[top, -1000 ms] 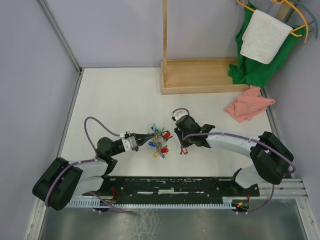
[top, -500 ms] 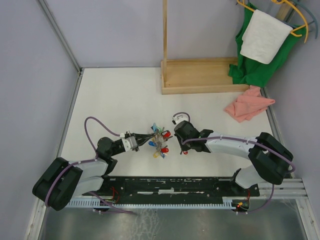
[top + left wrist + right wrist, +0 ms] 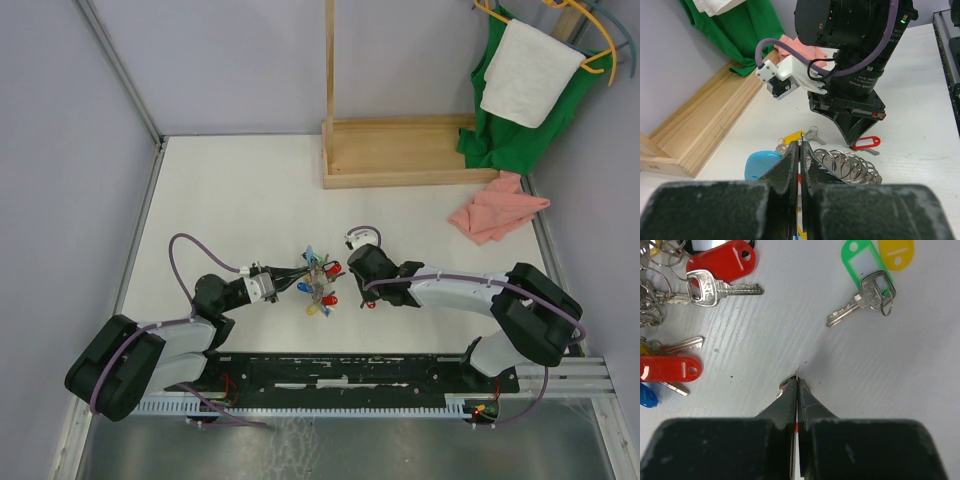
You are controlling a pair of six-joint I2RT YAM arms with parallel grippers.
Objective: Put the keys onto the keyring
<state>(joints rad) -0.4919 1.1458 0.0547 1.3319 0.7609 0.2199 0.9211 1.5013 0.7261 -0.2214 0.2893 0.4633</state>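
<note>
The keyring point(image 3: 318, 284) lies mid-table as a bunch of coloured tags. In the left wrist view its light-blue band point(image 3: 761, 163), grey metal coils point(image 3: 850, 167) and a yellow tag point(image 3: 792, 136) show. My left gripper point(image 3: 292, 272) point(image 3: 800, 146) is shut on a thin metal part of the ring. My right gripper point(image 3: 362, 288) point(image 3: 797, 382) points down at the table just right of the bunch. It is shut on a thin silver piece with red between the pads, at a red-tagged key point(image 3: 867, 143) point(image 3: 370, 301). A loose silver key point(image 3: 860, 302) lies by green and yellow tags.
A wooden rack base point(image 3: 410, 150) stands at the back. A pink cloth point(image 3: 497, 210) lies at the right. A green cloth with a white towel point(image 3: 525, 75) hangs at the back right. Red-tagged keys point(image 3: 720, 262) point(image 3: 670, 369) lie by the rings.
My right gripper has moved down a little. The left arm and the keyring have not moved.
</note>
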